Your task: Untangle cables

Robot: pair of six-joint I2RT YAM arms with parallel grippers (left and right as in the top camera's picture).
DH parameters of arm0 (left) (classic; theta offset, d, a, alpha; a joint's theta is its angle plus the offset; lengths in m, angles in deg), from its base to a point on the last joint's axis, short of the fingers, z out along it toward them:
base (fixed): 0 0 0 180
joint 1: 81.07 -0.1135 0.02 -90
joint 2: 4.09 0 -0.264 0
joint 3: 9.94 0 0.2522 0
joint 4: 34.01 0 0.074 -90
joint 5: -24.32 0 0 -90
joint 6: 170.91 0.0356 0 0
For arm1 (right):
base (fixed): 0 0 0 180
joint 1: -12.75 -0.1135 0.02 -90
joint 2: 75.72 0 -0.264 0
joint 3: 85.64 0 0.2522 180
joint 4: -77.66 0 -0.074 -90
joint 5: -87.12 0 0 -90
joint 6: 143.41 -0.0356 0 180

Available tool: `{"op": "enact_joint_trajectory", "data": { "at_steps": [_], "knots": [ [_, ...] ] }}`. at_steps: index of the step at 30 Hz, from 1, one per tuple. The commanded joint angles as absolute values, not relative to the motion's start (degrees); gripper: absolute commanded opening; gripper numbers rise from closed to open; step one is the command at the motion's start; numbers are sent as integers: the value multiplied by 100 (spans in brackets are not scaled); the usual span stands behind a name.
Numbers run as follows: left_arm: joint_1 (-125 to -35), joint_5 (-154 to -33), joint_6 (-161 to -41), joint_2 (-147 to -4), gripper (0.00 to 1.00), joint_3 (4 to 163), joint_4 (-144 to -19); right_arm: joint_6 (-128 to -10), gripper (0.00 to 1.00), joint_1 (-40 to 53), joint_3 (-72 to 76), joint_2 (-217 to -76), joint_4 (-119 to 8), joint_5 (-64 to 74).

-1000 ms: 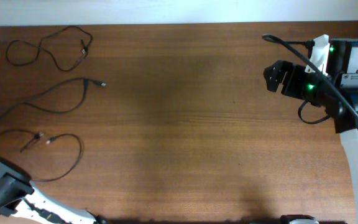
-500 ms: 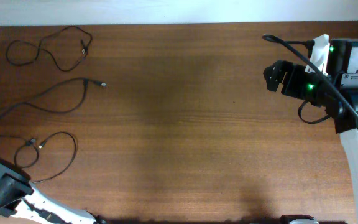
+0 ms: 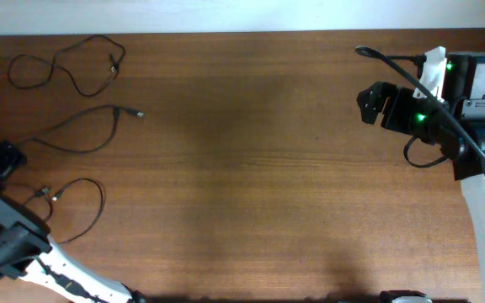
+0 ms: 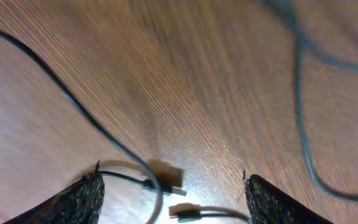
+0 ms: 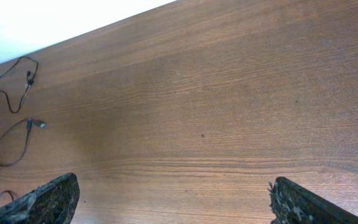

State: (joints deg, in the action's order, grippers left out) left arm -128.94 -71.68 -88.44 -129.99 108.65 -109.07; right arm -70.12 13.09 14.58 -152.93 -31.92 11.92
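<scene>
**Three cords lie apart, left arm low over the nearest one**

Overhead: three thin black cables lie as separate strands at the left of the brown wooden table (image 3: 242,168), and none seems to cross another. The upper cable (image 3: 110,71) lies in loose waves by the far edge. The middle cable (image 3: 125,109) runs out to a small plug. The lower cable (image 3: 101,202) curls in an open loop nearest the left arm. The left gripper (image 3: 2,158) sits between the left ends of those last two. The right gripper (image 3: 369,101) is well apart, at the right side.

Left wrist: the left gripper (image 4: 176,199) has its fingers spread, gripping nothing. Two small plug ends (image 4: 166,177) of the lower cable rest on the wood between them, close together. A black strand runs past on the left and a blurred one on the right; I cannot tell which cables these are.

Right wrist: the right gripper (image 5: 176,202) is wide and empty over bare wood, with the cables far off at the left edge.

The untangling looks nearly finished. What seems left is the lower cable's two ends. The next move would call for pinching one plug alone and drawing it clear without dragging the middle cable.
</scene>
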Motion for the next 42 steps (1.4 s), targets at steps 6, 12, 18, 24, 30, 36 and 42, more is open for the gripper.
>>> {"op": "enact_joint_trajectory", "data": {
  "at_steps": [6,12,18,24,30,36,42],
  "knots": [
    [-12949,-6130,-9480,-13583,72,10885,-11156,-7045,99,1316,1519,-15304,-3205,1144],
    [-12949,-6136,-9478,-13583,36,10885,-10872,-7045,99,1314,1519,-15304,-3202,1146],
    [-12943,-6182,-9478,-13583,1,10885,-11119,-7043,99,1316,1519,-15304,-3205,1146],
    [-12943,-6204,-9476,-13583,0,10885,-12021,-7043,98,1316,1519,-15304,-3224,1146],
    [-12943,-7738,-9413,-13583,0,10885,-12574,-7041,98,1316,1519,-15304,-3224,1144],
    [-12945,-7985,-9397,-13583,0,10885,-12996,-7041,99,1316,1519,-15304,-3216,1144],
    [-12945,-6893,-9135,-13583,0,10885,-13394,-7041,98,1316,1519,-15304,-3183,1144]
  ]
}}
